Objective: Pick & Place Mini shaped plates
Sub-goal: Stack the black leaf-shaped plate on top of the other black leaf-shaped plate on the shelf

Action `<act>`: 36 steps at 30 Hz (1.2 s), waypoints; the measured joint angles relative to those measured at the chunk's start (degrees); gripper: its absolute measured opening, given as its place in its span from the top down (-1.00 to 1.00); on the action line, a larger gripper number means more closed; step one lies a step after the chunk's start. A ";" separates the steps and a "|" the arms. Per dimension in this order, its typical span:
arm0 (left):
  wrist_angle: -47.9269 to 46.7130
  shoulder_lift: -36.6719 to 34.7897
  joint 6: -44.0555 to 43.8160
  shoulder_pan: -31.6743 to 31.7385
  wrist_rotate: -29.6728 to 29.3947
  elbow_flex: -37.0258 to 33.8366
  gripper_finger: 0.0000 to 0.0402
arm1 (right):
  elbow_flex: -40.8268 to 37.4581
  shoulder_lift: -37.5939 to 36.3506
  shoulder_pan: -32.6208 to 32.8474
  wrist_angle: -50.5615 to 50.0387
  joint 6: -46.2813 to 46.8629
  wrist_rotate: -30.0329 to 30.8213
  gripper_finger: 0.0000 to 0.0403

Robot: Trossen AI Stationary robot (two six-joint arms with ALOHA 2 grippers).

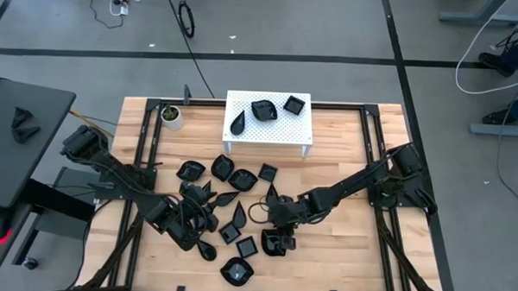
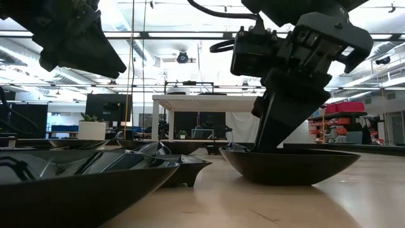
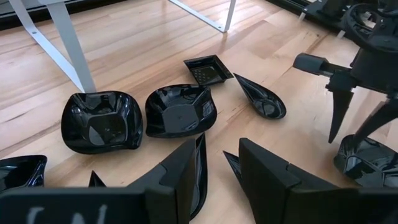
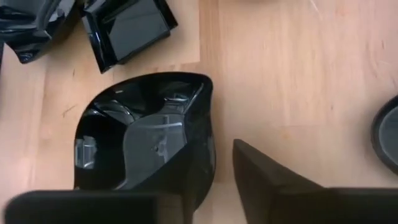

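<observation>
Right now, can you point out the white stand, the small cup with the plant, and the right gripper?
white stand (image 1: 268, 128): high view, bare part of its perforated top.
small cup with the plant (image 1: 171, 116): high view, its rim.
right gripper (image 1: 277, 241): high view, between its fingers, at a black plate.

Grey floor (image 1: 289, 26) crossed by dark tape lines, loose cables (image 1: 187, 18) lying on it, pale wooden table (image 1: 342, 252), black desk (image 1: 18, 128) alongside, open ceiling with bright strip lights (image 2: 190, 38), red shelving (image 2: 345, 120) far off
</observation>
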 joint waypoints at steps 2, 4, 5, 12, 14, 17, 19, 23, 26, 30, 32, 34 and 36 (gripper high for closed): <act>0.00 0.00 -0.02 0.00 0.00 0.00 0.36 | 0.00 0.00 0.00 -0.15 -0.76 0.04 0.70; 0.00 0.00 -0.02 0.00 0.00 0.00 0.36 | 0.00 -0.01 0.02 0.06 -1.16 0.07 0.84; 0.00 0.00 -0.02 0.00 0.00 0.00 0.36 | 0.00 -0.19 0.02 0.07 -1.18 0.06 0.91; 0.02 0.00 -0.04 -0.02 0.00 0.00 0.36 | 0.00 -7.56 -0.66 -2.52 -1.74 1.44 0.98; 0.13 0.00 -0.04 -0.02 0.00 0.00 0.36 | 0.00 -12.43 -1.97 -3.07 -3.49 3.63 0.98; 0.20 0.00 -0.04 -0.02 0.00 0.00 0.36 | 0.00 -20.53 -6.49 -3.83 -6.97 6.37 0.99; 0.21 0.00 -0.05 -0.02 -0.05 0.00 0.36 | 0.23 -25.77 -11.79 -3.98 -10.84 6.62 0.99; 0.26 0.00 -0.04 0.02 -0.48 0.00 0.36 | 6.05 -30.40 -26.60 -9.52 -21.49 6.24 0.99; 0.25 0.00 -0.04 0.39 -0.48 0.00 0.36 | 13.75 -27.79 -37.79 -15.24 -29.99 2.89 0.99; 0.27 0.00 -0.04 1.17 -0.39 0.02 0.36 | 24.79 -19.12 -48.08 -22.57 -40.19 -4.56 1.00; 0.23 0.00 -0.04 1.68 0.00 0.02 0.36 | 30.42 -13.66 -50.88 -26.67 -44.64 -7.84 1.00; 0.18 0.00 -0.04 2.23 0.53 0.02 0.36 | 35.38 -8.58 -53.08 -31.06 -49.26 -10.07 1.00; 0.24 0.00 -0.02 2.74 1.13 0.02 0.36 | 39.76 -4.10 -53.73 -33.96 -53.11 -11.00 1.00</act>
